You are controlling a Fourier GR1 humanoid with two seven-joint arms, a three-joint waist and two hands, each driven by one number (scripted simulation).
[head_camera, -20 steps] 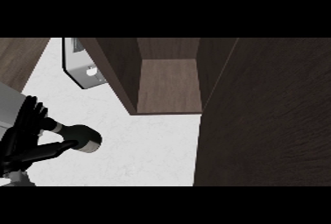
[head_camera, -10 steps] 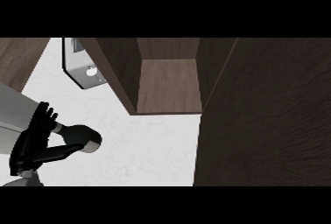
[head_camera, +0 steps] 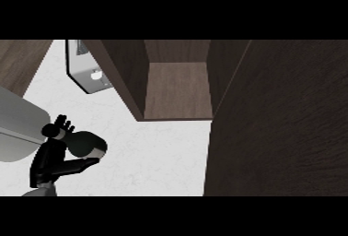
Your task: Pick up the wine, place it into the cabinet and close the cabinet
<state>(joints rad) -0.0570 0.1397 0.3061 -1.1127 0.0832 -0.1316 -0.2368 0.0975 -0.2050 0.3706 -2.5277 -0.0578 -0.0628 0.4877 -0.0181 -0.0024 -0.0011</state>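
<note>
Fingers of the left hand (head_camera: 53,159) have moved closer to the wine (head_camera: 88,144), which still stands well short of the cabinet (head_camera: 178,87), off its left wall. Swung in carelessly, the wine could clip that wall. No right hand shows.

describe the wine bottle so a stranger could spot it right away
Start at the open cabinet with its brown shelf, then go down-left across the white counter. The wine bottle is the dark rounded shape, the only thing the black left hand is reaching around.
</note>
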